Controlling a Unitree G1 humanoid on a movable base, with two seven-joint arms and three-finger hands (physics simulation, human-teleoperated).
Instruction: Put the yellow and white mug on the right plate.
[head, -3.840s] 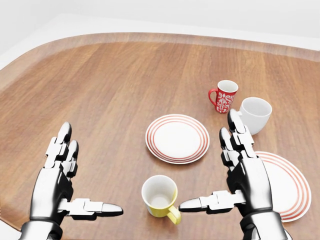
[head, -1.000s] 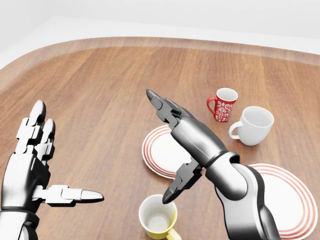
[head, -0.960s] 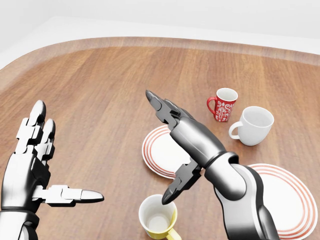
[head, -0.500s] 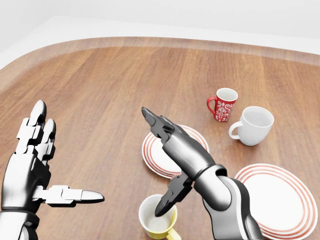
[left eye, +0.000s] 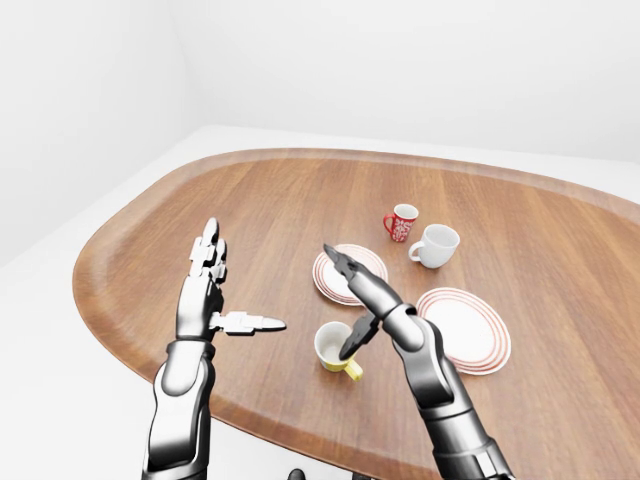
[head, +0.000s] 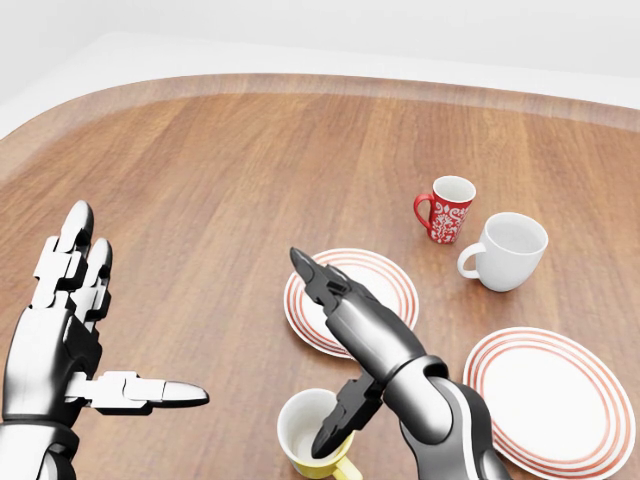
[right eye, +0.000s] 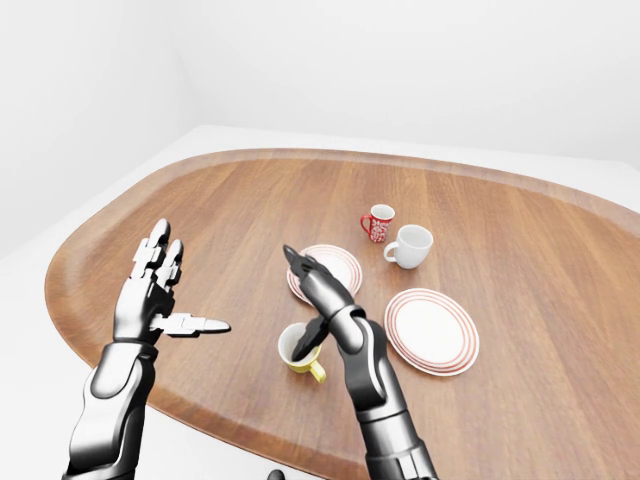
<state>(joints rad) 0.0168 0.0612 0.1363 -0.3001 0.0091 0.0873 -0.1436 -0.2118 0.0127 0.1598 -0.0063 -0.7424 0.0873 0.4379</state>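
Since a moment ago, the right hand has come lower and nearer the bottom of the head view, and its thumb tip now dips into the yellow and white mug. More of the right plate shows now. The left hand has stayed where it was.

In the head view, the mug stands upright on the wooden table at the bottom edge, with its yellow handle pointing down and right. The right hand is above it, spread open. Its two long fingers point up and left over the middle plate, and its thumb hangs down over the mug's rim. It holds nothing. The right plate lies to the right of the mug, apart from it. A red mug and a white mug stand near each other higher up on the right. The left hand is open too, fingers up and thumb out to the right, holding nothing.

In the left-eye view, the mug sits just left of the right forearm, between the two hands, with the right plate to its right.

In the right-eye view, the thumb reaches into the mug from the right side.
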